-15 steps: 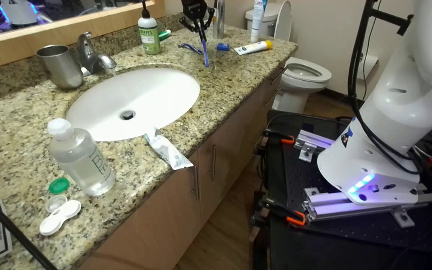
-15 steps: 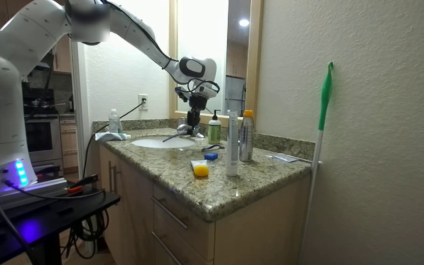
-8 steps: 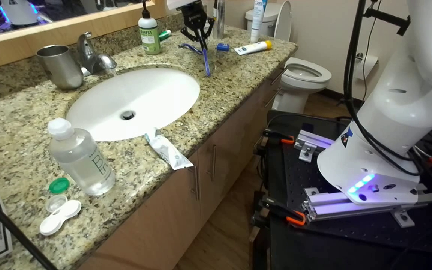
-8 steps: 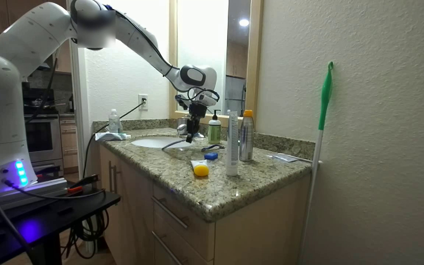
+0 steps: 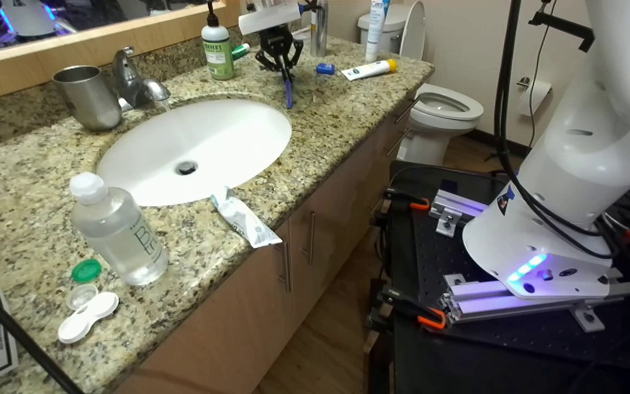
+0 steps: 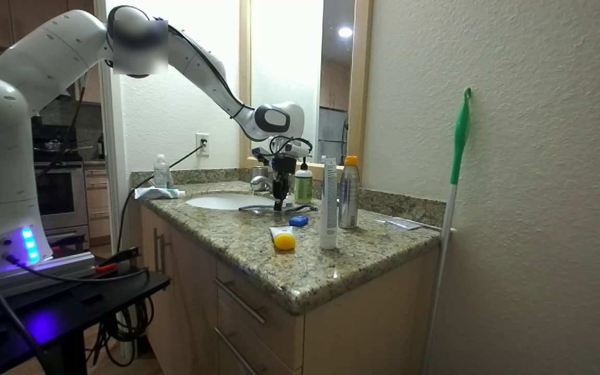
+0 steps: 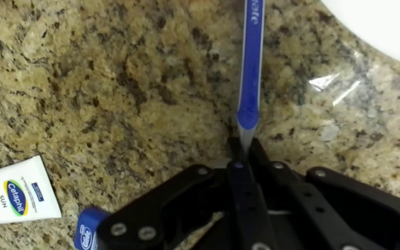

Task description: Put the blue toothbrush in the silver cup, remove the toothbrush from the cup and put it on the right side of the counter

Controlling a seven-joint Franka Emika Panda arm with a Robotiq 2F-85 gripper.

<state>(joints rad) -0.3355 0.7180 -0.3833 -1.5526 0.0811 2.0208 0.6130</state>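
Observation:
My gripper (image 5: 286,77) is shut on the pale neck of the blue toothbrush (image 5: 289,94). In the wrist view the brush's blue handle (image 7: 251,69) points away from the fingertips (image 7: 244,146); its head is hidden between the fingers. In an exterior view the gripper (image 6: 278,207) points down low over the counter (image 6: 248,245). There the toothbrush (image 6: 255,207) lies nearly level, close to the granite; I cannot tell whether it touches. The silver cup (image 5: 88,101) stands upright left of the faucet, with nothing sticking out of its rim; it also shows in part behind the faucet (image 6: 259,171).
The white sink (image 5: 129,189) is beside the gripper, its faucet (image 5: 134,82) running. Near the gripper are a dark blue razor (image 6: 302,208), a blue floss box (image 7: 89,229), a yellow-capped tube (image 5: 369,70), a soap bottle (image 5: 217,52), an upright white tube (image 6: 328,208) and a silver can (image 6: 349,198).
My gripper has come down toward the counter with the toothbrush and shifted a little. The toothbrush has gone from slanting above the counter to nearly level. Other objects have stayed in place.

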